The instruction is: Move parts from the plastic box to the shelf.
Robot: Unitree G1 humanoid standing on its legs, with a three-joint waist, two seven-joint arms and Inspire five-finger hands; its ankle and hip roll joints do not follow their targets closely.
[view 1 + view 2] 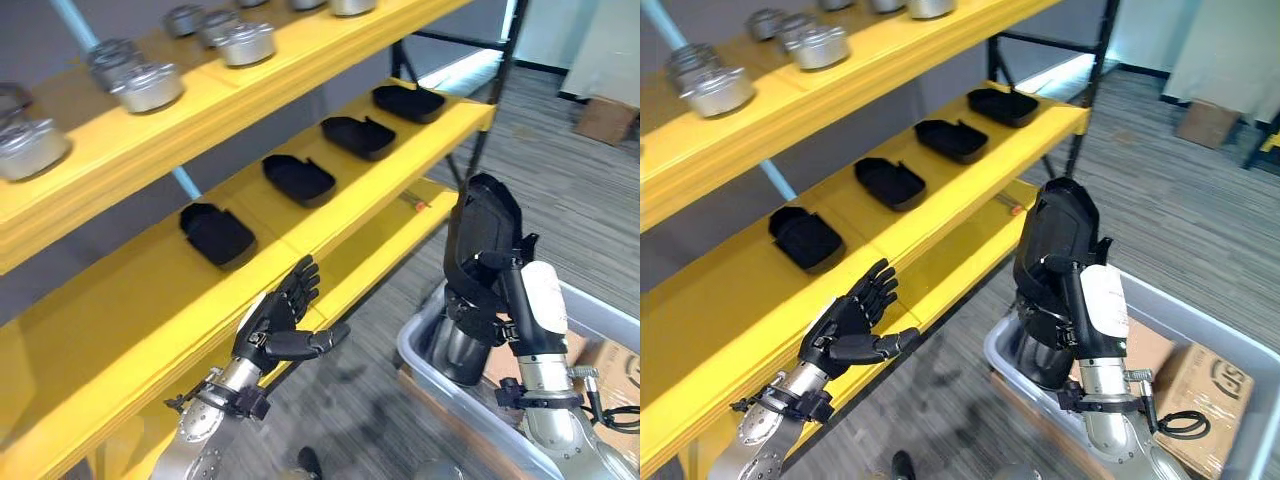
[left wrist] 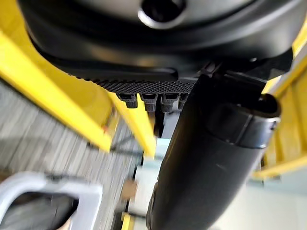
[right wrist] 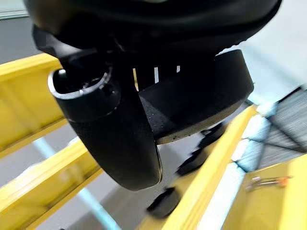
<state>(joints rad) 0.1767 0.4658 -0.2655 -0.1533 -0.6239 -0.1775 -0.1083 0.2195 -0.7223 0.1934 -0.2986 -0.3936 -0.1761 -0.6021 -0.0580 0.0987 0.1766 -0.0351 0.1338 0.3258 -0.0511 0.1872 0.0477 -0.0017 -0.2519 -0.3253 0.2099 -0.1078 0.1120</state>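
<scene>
Right hand [image 1: 1065, 270] is seen clamped on a black part [image 1: 1052, 235], lifted above the plastic box [image 1: 1200, 310]; left hand [image 1: 850, 325] is spread open, and level placement on the shelf [image 1: 940, 200] is probably best.

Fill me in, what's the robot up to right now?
The right hand is shut on a black part, holding it up above the grey plastic box, beside the yellow shelf. Four black parts already lie in a row on the middle shelf board, and metal parts sit on the board above. The left hand is open and empty in front of the shelf edge.
</scene>
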